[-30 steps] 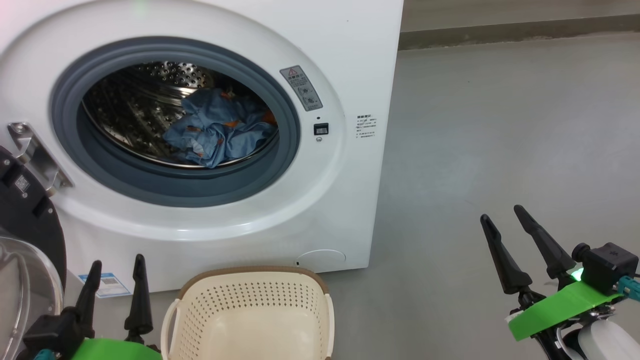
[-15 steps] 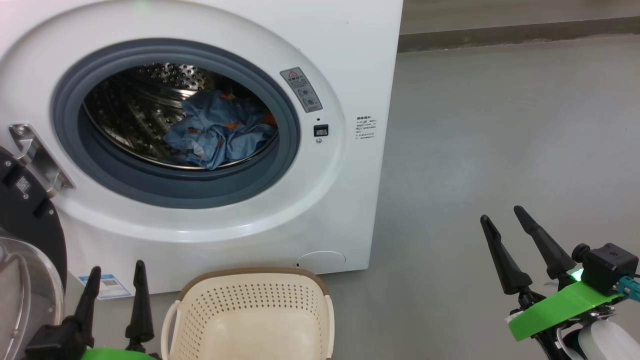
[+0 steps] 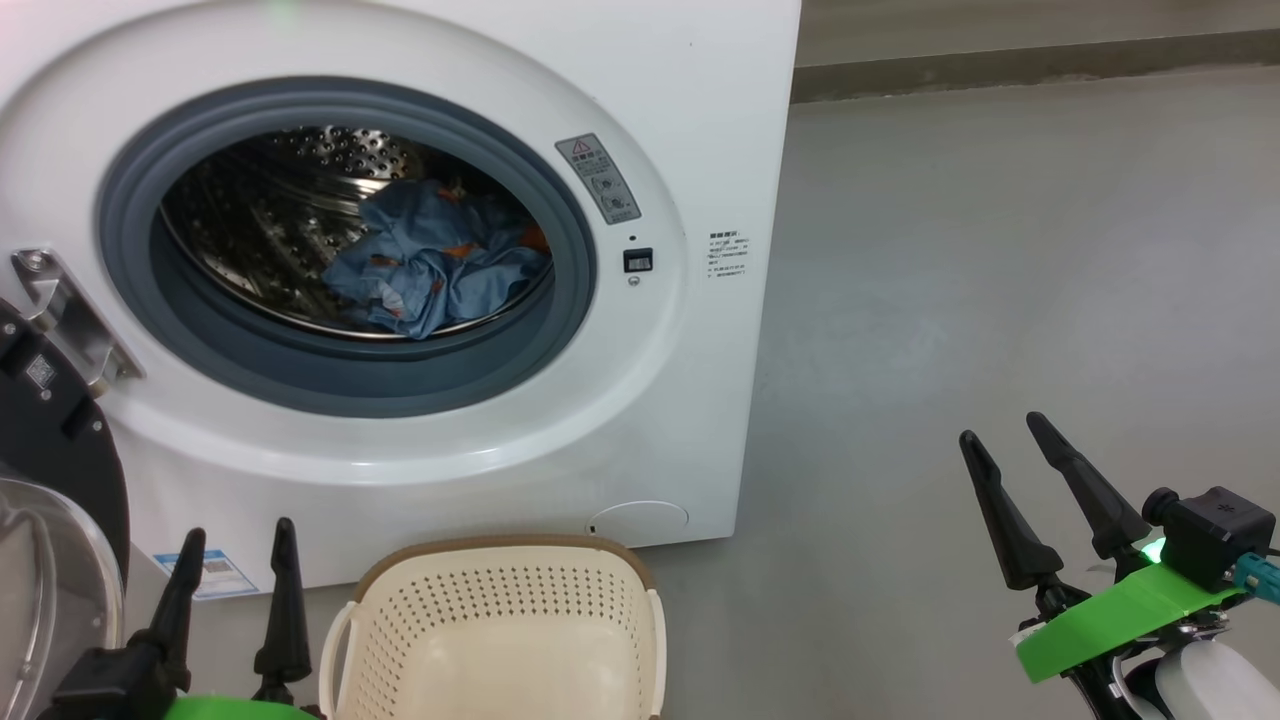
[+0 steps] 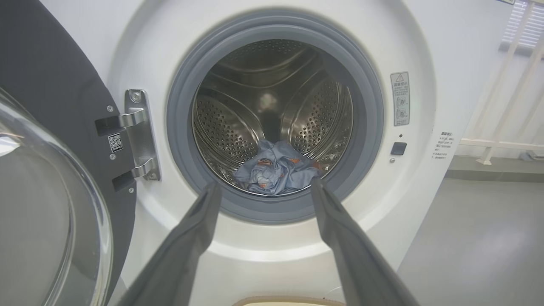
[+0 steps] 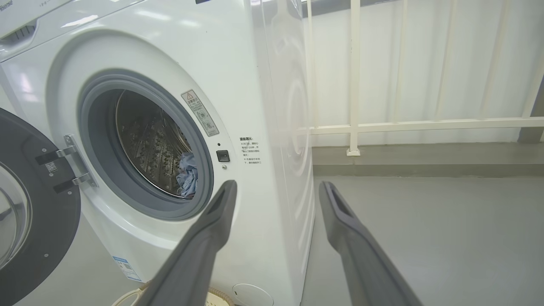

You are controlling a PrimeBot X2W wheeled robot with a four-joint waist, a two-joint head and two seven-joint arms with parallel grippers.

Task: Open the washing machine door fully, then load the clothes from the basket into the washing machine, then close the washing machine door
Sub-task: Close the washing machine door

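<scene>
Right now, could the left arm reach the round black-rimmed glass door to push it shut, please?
Probably yes: the open left gripper sits empty beside the swung-open black-rimmed glass door, with nothing between them.

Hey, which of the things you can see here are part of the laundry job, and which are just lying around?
Part of the job: washing machine, its open door, clothes inside it, basket.
Just there: white railing, grey floor.
</scene>
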